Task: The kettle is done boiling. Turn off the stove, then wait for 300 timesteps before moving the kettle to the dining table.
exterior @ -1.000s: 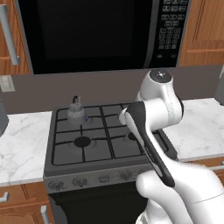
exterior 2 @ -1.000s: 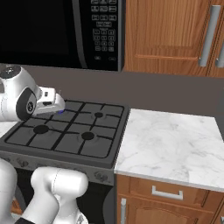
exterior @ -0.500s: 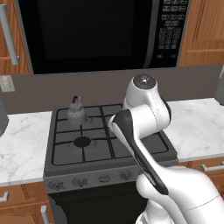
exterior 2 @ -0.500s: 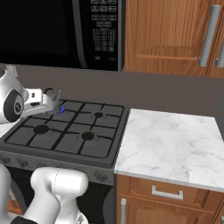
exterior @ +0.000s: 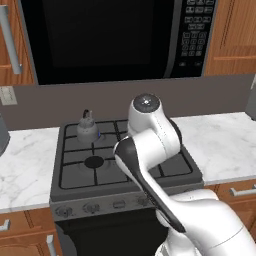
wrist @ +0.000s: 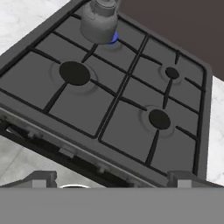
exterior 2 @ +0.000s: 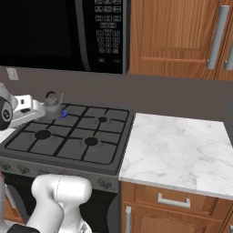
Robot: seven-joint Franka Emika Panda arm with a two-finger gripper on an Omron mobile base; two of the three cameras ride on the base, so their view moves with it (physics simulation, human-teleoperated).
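Gripper (wrist: 111, 186) jaws stand spread wide and hold nothing, hovering above the dark grey gas stove (wrist: 131, 109). At twelve o'clock, on the far burner, the small squat grey metal kettle (wrist: 99, 22) sits over a blue flame, so nothing looks done yet

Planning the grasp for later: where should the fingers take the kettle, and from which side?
Grip the black loop handle arching over the kettle, coming from above. The body is squat and rounded, with a blue flame under it on the stove's back left burner, so a side grip looks poorer. The handle is small in these views; its exact direction is unclear.
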